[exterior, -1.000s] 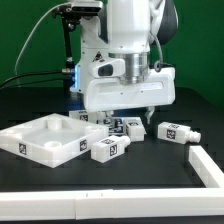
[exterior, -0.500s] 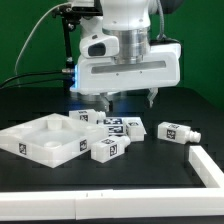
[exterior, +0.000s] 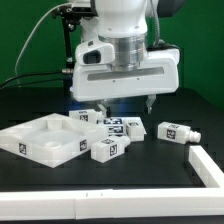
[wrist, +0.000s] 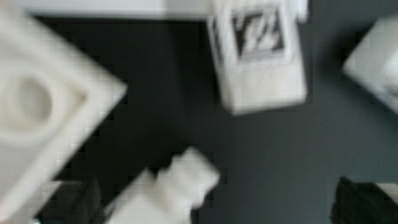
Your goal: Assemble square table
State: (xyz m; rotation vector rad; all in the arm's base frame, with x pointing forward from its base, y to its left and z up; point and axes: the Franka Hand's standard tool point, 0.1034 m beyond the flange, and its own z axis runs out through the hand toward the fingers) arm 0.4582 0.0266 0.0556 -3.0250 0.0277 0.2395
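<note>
The white square tabletop (exterior: 45,138) lies on the black table at the exterior view's left; it also shows blurred in the wrist view (wrist: 39,105). Tagged white legs lie to its right: one in front (exterior: 107,149), a cluster behind it (exterior: 125,125), and one apart at the right (exterior: 172,131). My gripper (exterior: 125,104) hangs open and empty above the cluster, clear of it. In the wrist view the gripper (wrist: 217,205) shows dark fingertips (wrist: 71,202) far apart, with one leg (wrist: 258,55) ahead and another (wrist: 175,185) near one finger.
A long white bar (exterior: 100,208) runs along the table's front edge, and a second stretch (exterior: 208,165) runs up the exterior view's right. The arm's base and cables stand behind the legs. Another blurred white part (wrist: 374,65) shows in the wrist view.
My gripper has risen from just above the leg cluster to well above it, still open and empty. The legs and tabletop have not moved.
</note>
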